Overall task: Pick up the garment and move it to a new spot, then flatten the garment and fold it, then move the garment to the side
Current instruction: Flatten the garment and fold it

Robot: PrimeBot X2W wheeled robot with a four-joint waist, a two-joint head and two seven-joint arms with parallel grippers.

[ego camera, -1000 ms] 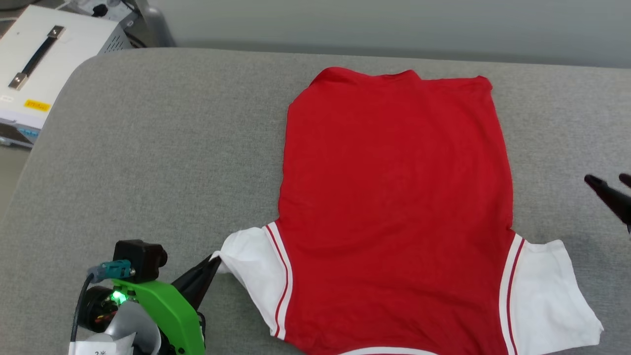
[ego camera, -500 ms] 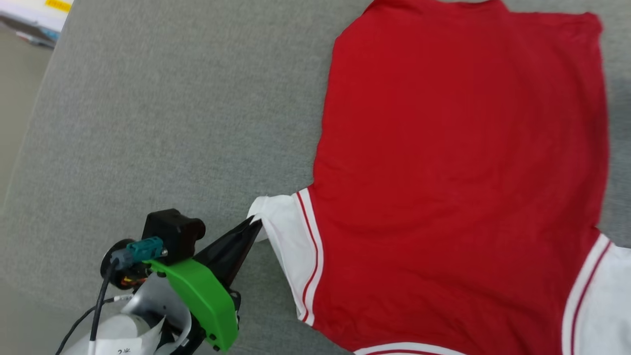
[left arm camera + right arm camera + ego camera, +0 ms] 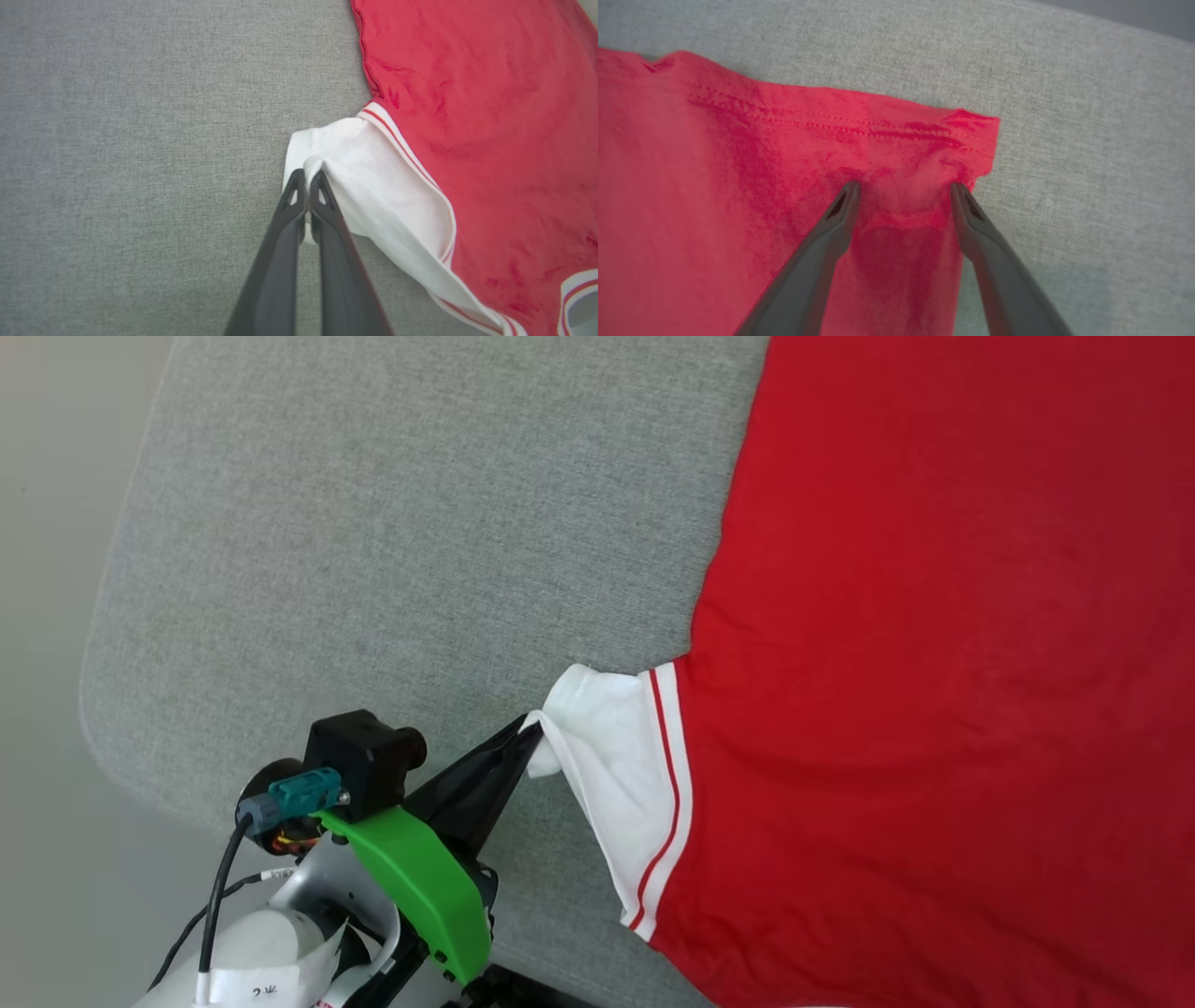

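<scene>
The garment [image 3: 934, 663] is a red jersey lying flat with its plain red side up on the grey table [image 3: 392, 541]. Its white sleeve [image 3: 611, 756], edged in red-and-white stripes, points toward my left gripper [image 3: 534, 733]. That gripper is shut on the sleeve's outer edge [image 3: 314, 163], which bunches up between the tips of the left gripper [image 3: 307, 176]. In the right wrist view my right gripper [image 3: 903, 189] stands open over the garment's hem corner [image 3: 966, 128], its two fingertips just above the red cloth [image 3: 714, 196].
The table's rounded left edge [image 3: 98, 644] drops off to pale floor [image 3: 47, 709]. Bare grey cloth [image 3: 140, 140] spreads left of the sleeve. Beyond the hem, more grey table [image 3: 1087, 140] runs to the right.
The head camera has swung left and down, so the garment sits further right in its picture. My left gripper stays shut on the sleeve edge, which looks more bunched.
</scene>
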